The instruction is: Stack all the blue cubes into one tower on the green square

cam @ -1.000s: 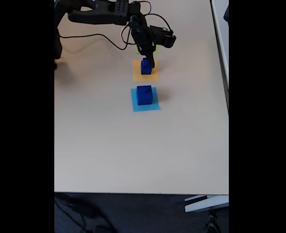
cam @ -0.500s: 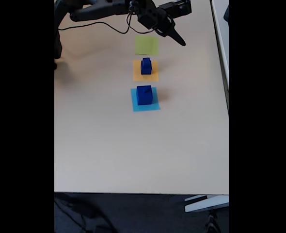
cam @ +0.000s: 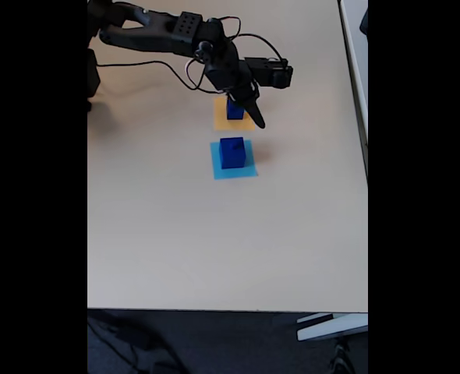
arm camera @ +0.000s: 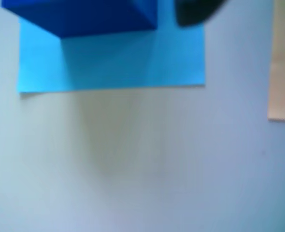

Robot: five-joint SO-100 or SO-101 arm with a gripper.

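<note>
The black hand (cam: 255,117) hangs near the far edge of the counter (cam: 214,241) in the fixed view. It points down, and its dark tip is over the near right corner of the orange square (cam: 224,119). I cannot tell if its fingers are apart or together, because they look like one dark shape. Nothing is seen in its hold. In the wrist view one dark, blurry fingertip (arm camera: 195,12) pokes in at the top edge, just right of the big cube.

Behind the hand, a blue cube (cam: 235,110) sits on the orange square. The arm (cam: 168,31) hides its top part, so I cannot tell how many cubes are there. The arm reaches in from the far left corner of the counter, with thin black wires (cam: 148,58) looping by it.

A little nearer than the hand, the big blue cube (cam: 231,152) sits upright on the light blue square (cam: 245,170). It is apart from the hand. In the wrist view this big blue cube (arm camera: 84,17) is at the top, on the light blue square (arm camera: 133,63). The orange square (arm camera: 283,72) shows at the right edge there.

The green square is hidden behind the arm in the fixed view, so I cannot see it.
</note>
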